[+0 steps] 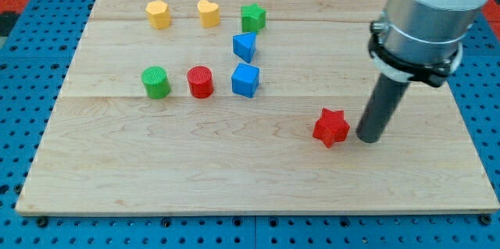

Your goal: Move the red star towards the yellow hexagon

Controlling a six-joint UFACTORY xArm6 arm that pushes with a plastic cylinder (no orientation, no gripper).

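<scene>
Camera view shows my tip (370, 136) resting on the wooden counter (156, 171) just to the view's right of the red star (331, 127), a narrow gap between them. No hand is fitted to the arm, only the dark rod, so nothing is gripped. The red star lies in the counter's lower right part, well apart from the yellow hexagon (158, 14) near the top left. Beside the hexagon sits a yellow heart (208, 12), then a green star (252, 18). Below that are a blue wedge-like block (244, 47) and a blue cube (245, 80). A red cylinder (200, 82) and a green cylinder (155, 82) stand to the cube's left.
</scene>
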